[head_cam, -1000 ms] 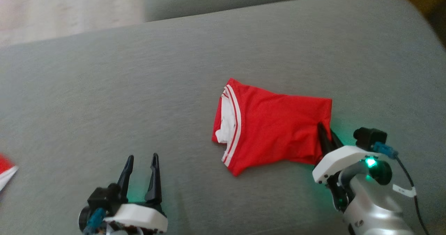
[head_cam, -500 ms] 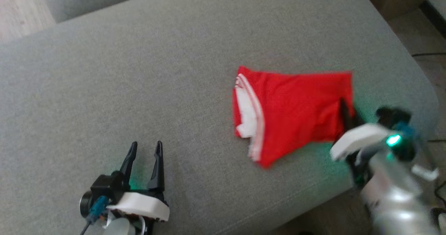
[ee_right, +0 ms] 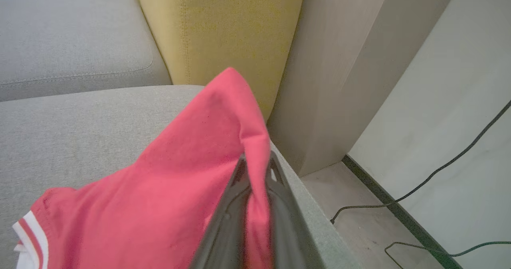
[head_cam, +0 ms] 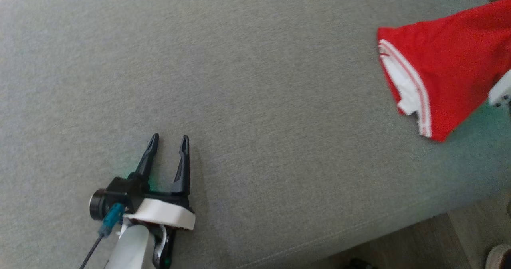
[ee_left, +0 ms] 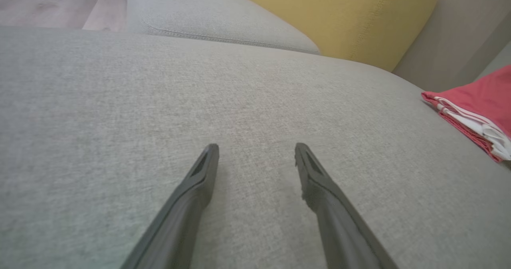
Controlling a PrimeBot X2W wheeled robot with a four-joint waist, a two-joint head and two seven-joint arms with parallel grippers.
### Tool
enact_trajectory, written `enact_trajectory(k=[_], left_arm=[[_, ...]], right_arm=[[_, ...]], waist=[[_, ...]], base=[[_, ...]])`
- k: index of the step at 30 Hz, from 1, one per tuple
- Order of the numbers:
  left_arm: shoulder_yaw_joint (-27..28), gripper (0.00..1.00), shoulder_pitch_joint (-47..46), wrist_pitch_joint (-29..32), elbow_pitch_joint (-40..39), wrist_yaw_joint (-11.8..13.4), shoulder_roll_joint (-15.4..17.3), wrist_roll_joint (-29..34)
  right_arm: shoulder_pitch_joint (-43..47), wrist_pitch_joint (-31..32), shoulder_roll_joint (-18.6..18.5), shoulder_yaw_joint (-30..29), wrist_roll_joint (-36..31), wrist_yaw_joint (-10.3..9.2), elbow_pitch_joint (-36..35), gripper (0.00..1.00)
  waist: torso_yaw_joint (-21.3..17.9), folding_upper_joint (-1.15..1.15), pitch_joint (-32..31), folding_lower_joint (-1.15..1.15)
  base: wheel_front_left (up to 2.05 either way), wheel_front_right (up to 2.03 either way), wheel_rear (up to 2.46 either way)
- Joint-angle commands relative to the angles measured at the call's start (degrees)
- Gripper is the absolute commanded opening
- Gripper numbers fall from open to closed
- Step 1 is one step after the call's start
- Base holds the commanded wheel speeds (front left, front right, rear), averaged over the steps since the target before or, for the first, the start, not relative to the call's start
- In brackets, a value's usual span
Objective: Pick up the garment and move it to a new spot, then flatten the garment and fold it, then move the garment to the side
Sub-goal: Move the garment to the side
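**Q:** What do the fingers show?

**A:** Right gripper (ee_right: 255, 163): fingers pressed together, pinching a raised ridge of the red garment (ee_right: 167, 189). In the right wrist view the cloth falls from the tips toward 8 o'clock, with the white-striped hem farthest out. Left gripper (head_cam: 169, 139): fingers spread and holding nothing, low over the bare grey sofa seat (head_cam: 255, 61).

**Q:** Where does the garment lie?

**A:** In the head view it is at 2 o'clock from the left gripper and well apart from it, near the seat's right edge. It looks lifted at the pinch, with the rest lying on the seat. From the wrist, a yellow cushion (ee_right: 215, 33) stands at 12 o'clock. Floor with a cable (ee_right: 439, 169) lies at 4 o'clock.

**Q:** What does the step demand?

**A:** The garment looks folded, so this is probably the move to the side.
- Grip firmly.
- Travel low, so the layers do not fall open.
- Stop short of the seat edge, where the cloth could slide off.
- Release only once the cloth rests fully on the seat.
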Motion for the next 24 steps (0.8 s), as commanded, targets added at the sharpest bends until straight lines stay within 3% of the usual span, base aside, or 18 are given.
enact_trajectory(k=[1,2,3,4,5,11,18,24], left_arm=[[3.16,1.0,-0.55,-0.21,0.06,-0.25,0.7,0.47],[3.29,1.0,-0.71,-0.21,0.05,-0.31,0.7,0.63],[3.49,1.0,-0.87,-0.21,0.04,-0.35,0.7,0.76],[3.82,1.0,-1.02,-0.21,0.03,-0.38,0.7,0.77],[4.06,1.0,-1.17,-0.21,0.01,-0.42,0.7,0.88],[5.06,1.0,-1.46,-0.21,0.06,-0.53,0.7,0.51],[5.41,1.0,-0.79,-0.21,0.29,0.29,0.7,-1.21],[5.73,1.0,0.77,-0.21,0.39,1.58,0.7,-2.54]], right_arm=[[-2.44,-0.48,-1.81,-0.78,-2.03,0.18,-0.95,0.0],[-3.09,-0.49,-2.47,-2.33,-3.54,0.18,-0.79,0.0],[-3.61,-0.51,-3.16,-4.14,-5.13,0.18,-0.91,0.14],[-3.98,-0.52,-3.72,-6.14,-6.94,0.18,-1.43,0.71],[-4.15,-0.53,-3.87,-7.74,-9.06,0.18,-2.23,1.0],[-3.09,-0.55,2.53,-14.11,-14.49,0.18,-11.04,1.0],[6.54,-0.56,12.01,-5.78,-9.23,0.18,-23.41,1.0],[17.93,-0.56,15.78,-1.12,-2.2,0.18,-32.53,1.0]], waist=[[1.17,0.0,1.11,0.0],[1.38,0.0,1.35,0.0],[1.58,0.0,1.58,0.0],[1.71,0.0,1.71,0.0],[1.86,0.0,1.79,0.0],[2.62,0.0,0.93,0.0],[6.28,0.0,-1.91,0.0],[11.23,0.0,-5.01,0.0]], base=[[0.0,0.0,0.0],[0.0,0.0,0.0],[0.0,0.0,0.0],[0.0,0.0,0.0],[0.0,0.0,0.0],[0.0,0.0,0.0],[0.0,0.0,0.0],[0.0,0.0,0.0]])
